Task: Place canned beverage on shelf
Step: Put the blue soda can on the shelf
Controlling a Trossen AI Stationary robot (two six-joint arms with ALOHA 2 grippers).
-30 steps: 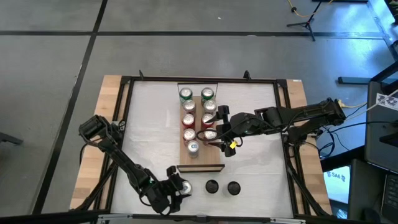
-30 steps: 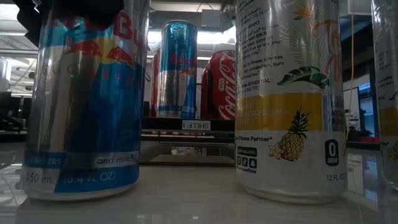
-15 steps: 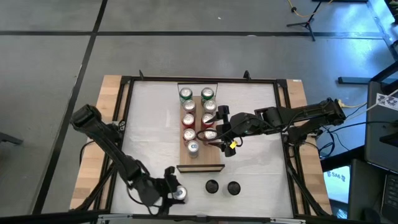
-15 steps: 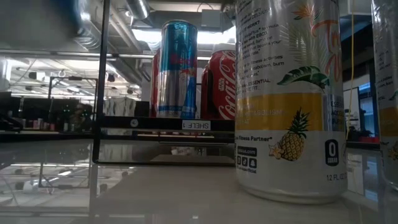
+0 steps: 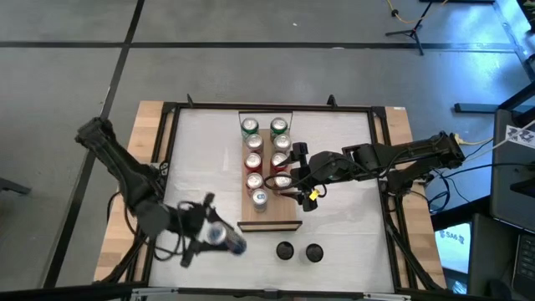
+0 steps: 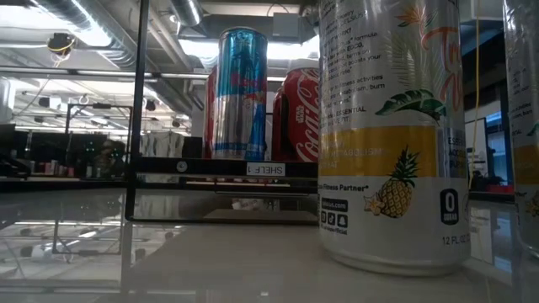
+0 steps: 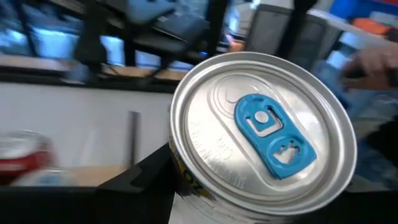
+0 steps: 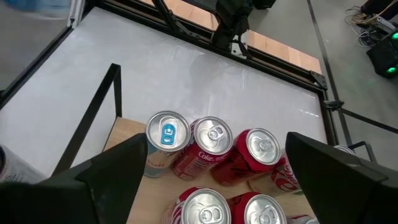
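Worktop (image 5: 201,150): white surface in a black frame, wood margins at both sides. Broad bare areas lie left and right of the shelf; the near strip holds two loose cans.

Shelf (image 5: 269,222): narrow light-wood plank, long axis running from the far edge toward the near edge, at mid-worktop. The near end is bare wood, open room for another can. A dark upright frame post stands at the short end in the low view.

Shelved cans (image 5: 252,163): two rows, all upright with lids up, filling the far and middle part. A slim blue-tabbed can (image 8: 166,134) stands nearest the bare end.

Loose cans (image 5: 298,251): two dark-topped cans upright on the worktop, just beside the shelf's near end, a little apart from each other.

Blue-tab can (image 7: 261,155): clamped in the left gripper (image 5: 209,234), raised over the near left part of the worktop, left of the shelf's near end. It is held tilted, lid up, long axis pointing toward the shelf side. The wrist view meets the lid face-on.

Right gripper (image 5: 288,180): jaws spread wide and empty, poised over the right row of shelved cans.
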